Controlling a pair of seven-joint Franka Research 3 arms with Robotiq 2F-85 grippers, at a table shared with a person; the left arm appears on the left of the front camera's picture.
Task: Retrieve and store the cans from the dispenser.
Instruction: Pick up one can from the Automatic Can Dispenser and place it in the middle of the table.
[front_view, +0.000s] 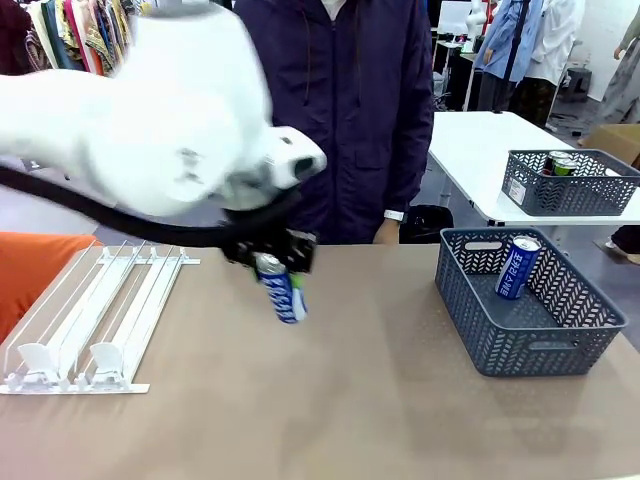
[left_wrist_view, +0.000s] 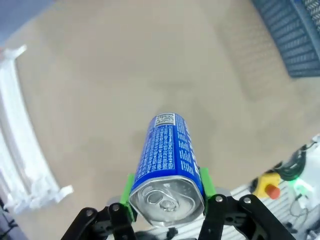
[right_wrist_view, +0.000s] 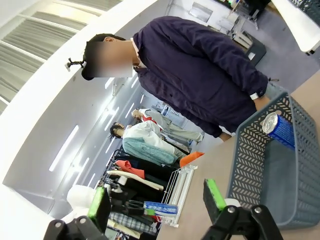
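The left gripper (front_view: 272, 262) has its jaws clamped on the top end of a blue can (front_view: 283, 290), which hangs tilted above the middle of the tabletop (front_view: 350, 400), well apart from the dispenser (front_view: 90, 320) at about 9 o'clock. The main risk, as I judge it, is the grip itself: in the left wrist view the green pads (left_wrist_view: 207, 181) pinch only near the silver rim, so a quick swing could let the slim can pivot or slip out and roll. A second risk lies at the grey mesh basket (front_view: 530, 345) at 3 o'clock (another blue can (front_view: 517, 266) already leans inside): coming in low could clip the basket wall, and a drop from height could knock the leaning can. The right gripper (right_wrist_view: 157, 202) holds its jaws apart on nothing. The tabletop is plain tan and smooth, so a loose can would roll freely. A person (front_view: 345, 110) stands at 12 o'clock; beyond are clothing racks and a white table with a second basket (front_view: 570, 182).
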